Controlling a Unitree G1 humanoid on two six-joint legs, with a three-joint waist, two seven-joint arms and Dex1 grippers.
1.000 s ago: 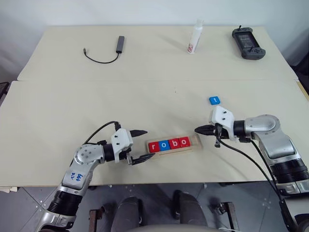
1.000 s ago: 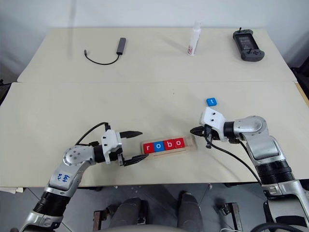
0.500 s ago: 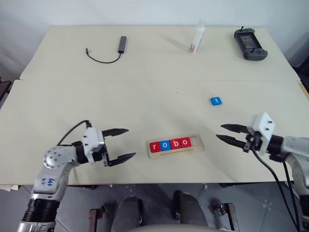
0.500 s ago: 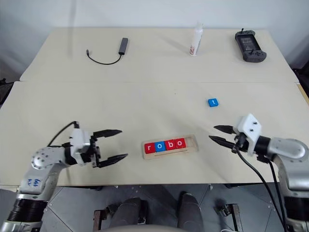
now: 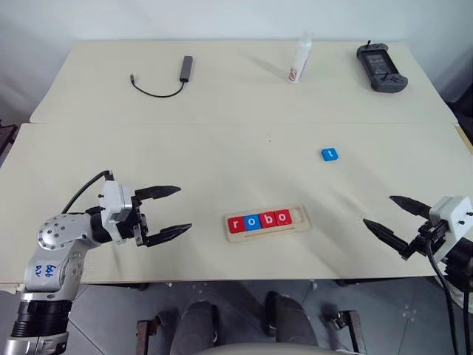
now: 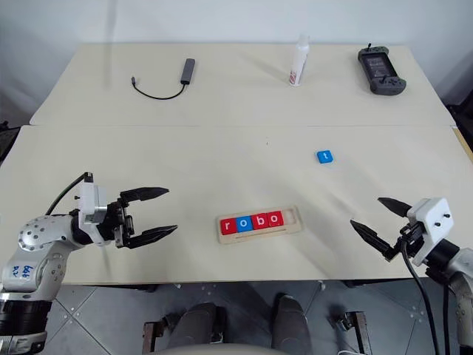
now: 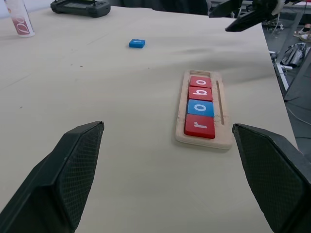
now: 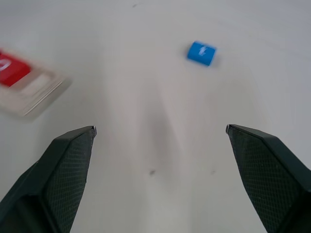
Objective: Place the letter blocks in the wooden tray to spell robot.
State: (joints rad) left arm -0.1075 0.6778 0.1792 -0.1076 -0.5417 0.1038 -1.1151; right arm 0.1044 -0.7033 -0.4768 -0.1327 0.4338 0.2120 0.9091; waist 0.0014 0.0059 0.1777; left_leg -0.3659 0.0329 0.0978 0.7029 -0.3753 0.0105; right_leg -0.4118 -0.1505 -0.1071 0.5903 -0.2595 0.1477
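Four letter blocks (image 5: 259, 220) reading r, o, b, o sit in the wooden tray (image 5: 265, 221) near the front edge of the bench (image 5: 222, 163), leaving one empty slot at the tray's right end. The last piece, a blue "t" block (image 5: 329, 154), lies alone on the bench, well apart from the tray, farther back and to its right. Both claws hang spread and empty: the left claw (image 5: 168, 211) off the tray's left end, the right claw (image 5: 392, 217) off its right end, each pointing inward. The blue "t" block lies back and to the left of the right claw, on that arm's side of the bench, so the right arm looks the nearer one to fetch it. The tray's long axis runs left to right, tilted slightly, and its open slot faces the right claw. Along the bench's back edge rest a cable (image 5: 157, 81), a white bottle (image 5: 299, 58) and a black handheld controller (image 5: 379, 66).
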